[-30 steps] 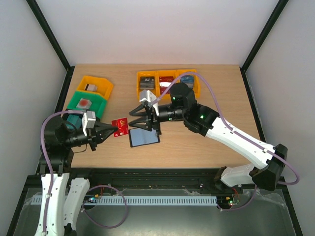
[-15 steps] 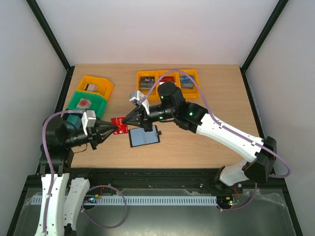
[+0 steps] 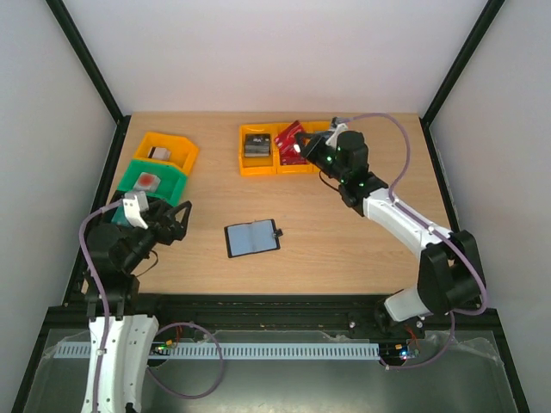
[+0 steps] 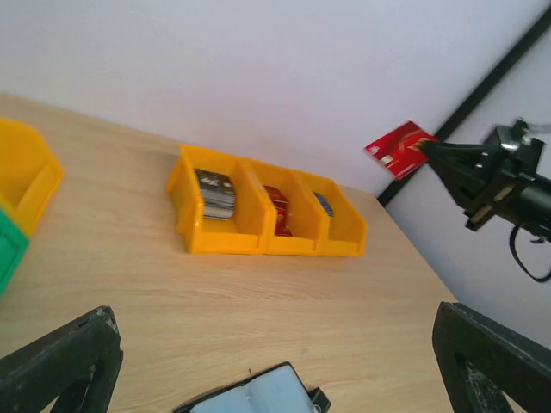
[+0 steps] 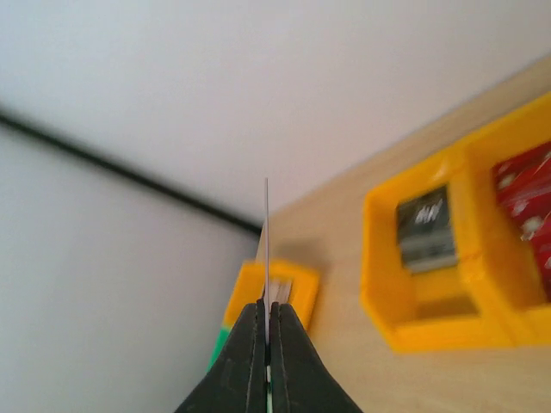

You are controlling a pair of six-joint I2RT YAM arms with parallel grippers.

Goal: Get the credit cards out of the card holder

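Over the far row of bins, the right gripper (image 3: 299, 144) pinches a red card (image 3: 288, 137) by one end, its jaws pressed flat against both faces. Its own wrist camera sees the card edge-on, a thin line rising from the closed fingers (image 5: 255, 344). From above, the card overlaps the middle compartment of the triple bin (image 3: 258, 170). The left wrist view shows it held up in the air, clear of the bin's rim. That bin's compartments hold stacks: dark grey on the left, red in the middle, bluish on the right (designs too small to read).

Mid-table, the holder (image 3: 252, 238) lies open with its grey-blue inside facing up and its snap tab pointing right, apart from both grippers. Whether any cards remain in its pockets cannot be told.

Near the table's (image 3: 344, 245) left edge, the left gripper (image 3: 178, 221) is spread wide and grips nothing. Its fingers (image 4: 65, 366) frame the bottom corners of its own view, with the holder low between them. Beside it sit a green bin (image 3: 176, 181) and, farther back, a yellow bin (image 3: 179, 146).
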